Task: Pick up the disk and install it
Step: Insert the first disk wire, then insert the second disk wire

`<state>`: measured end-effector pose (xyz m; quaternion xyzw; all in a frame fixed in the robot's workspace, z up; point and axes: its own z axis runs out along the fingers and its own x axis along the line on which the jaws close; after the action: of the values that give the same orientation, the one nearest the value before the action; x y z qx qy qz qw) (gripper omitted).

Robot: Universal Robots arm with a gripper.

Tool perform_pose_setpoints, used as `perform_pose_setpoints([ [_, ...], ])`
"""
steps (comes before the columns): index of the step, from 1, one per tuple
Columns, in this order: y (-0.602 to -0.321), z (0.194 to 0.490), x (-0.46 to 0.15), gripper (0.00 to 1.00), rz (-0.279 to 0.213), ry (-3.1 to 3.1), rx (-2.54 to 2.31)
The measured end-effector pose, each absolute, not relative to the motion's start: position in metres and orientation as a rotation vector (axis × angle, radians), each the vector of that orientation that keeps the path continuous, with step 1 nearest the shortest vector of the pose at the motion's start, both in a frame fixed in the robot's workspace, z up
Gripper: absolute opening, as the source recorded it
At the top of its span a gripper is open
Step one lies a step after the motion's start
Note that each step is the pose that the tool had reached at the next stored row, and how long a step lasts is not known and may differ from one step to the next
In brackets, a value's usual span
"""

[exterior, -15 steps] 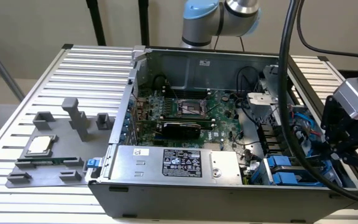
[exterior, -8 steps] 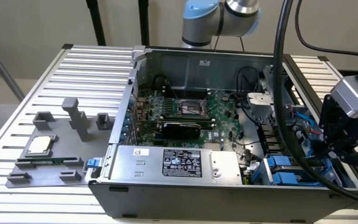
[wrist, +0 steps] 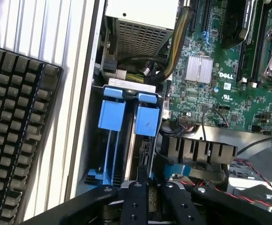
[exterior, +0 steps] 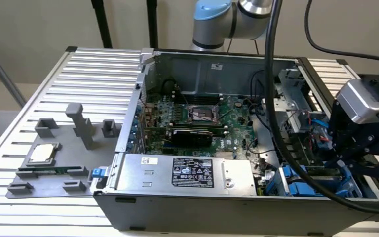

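1. The gripper [exterior: 345, 170] hangs over the open computer case [exterior: 209, 212], at about 4 o'clock from the motherboard [exterior: 196, 121] in the exterior view, above the drive bay [exterior: 308, 187].
2. In the wrist view the gripper [wrist: 150, 186] has its claw drawn narrow, clamped on the thin upper edge of the disk [wrist: 147, 124]. The disk stands on edge in the bay and looks partly sunk into its slot.
3. A second blue carrier [wrist: 112, 117] sits just beside the disk, on the side nearer the case wall and the keyboard [wrist: 14, 131]. On the other side is the black ribbed housing [wrist: 194, 150].
4. As I judge it, the insertion is under way but not finished.
5. Risk: the hold is only on a narrow edge, so a slight tilt could wedge the blue frame against the neighbouring carrier or the bay rail and jam it.
6. Risk: pushing on a jammed disk could make it slip through the claw or twist out of line.
7. Risk: the red wires [wrist: 248, 168] and the cable bundle [wrist: 171, 61] lie near, and the claw's outer links could catch them.
8. Risk: the thick black hose [exterior: 278, 123] drapes across the case and could drag on the case rim or the power supply [exterior: 189, 170].
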<state>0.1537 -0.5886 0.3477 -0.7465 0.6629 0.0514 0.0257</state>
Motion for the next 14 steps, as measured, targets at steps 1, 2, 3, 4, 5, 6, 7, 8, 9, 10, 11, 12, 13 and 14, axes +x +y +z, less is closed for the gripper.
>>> perform_pose_setpoints([
  [1,-0.5885,0.3476,0.1534,0.00,0.160,2.055,-2.303],
  [2,-0.5885,0.3475,0.1531,0.00,0.160,2.062,-2.298],
  [3,-0.5885,0.3474,0.1528,0.00,0.160,2.070,-2.293],
  [4,-0.5885,0.3472,0.1525,0.00,0.161,2.077,-2.287],
  [5,-0.5885,0.3471,0.1523,0.00,0.161,2.084,-2.282],
  [6,-0.5885,0.3468,0.1522,0.00,0.161,2.092,-2.277],
  [7,-0.5885,0.3466,0.1520,0.00,0.161,2.101,-2.271],
  [8,-0.5885,0.3463,0.1519,0.00,0.161,2.109,-2.265],
  [9,-0.5885,0.3460,0.1518,0.00,0.161,2.118,-2.259],
  [10,-0.5885,0.3457,0.1517,0.00,0.160,2.128,-2.252],
  [11,-0.5886,0.3453,0.1517,0.00,0.159,2.138,-2.246],
  [12,-0.5885,0.3450,0.1516,0.00,0.159,2.148,-2.239],
  [13,-0.5885,0.3447,0.1516,0.00,0.158,2.158,-2.231],
  [14,-0.5885,0.3443,0.1516,0.00,0.158,2.168,-2.224],
])
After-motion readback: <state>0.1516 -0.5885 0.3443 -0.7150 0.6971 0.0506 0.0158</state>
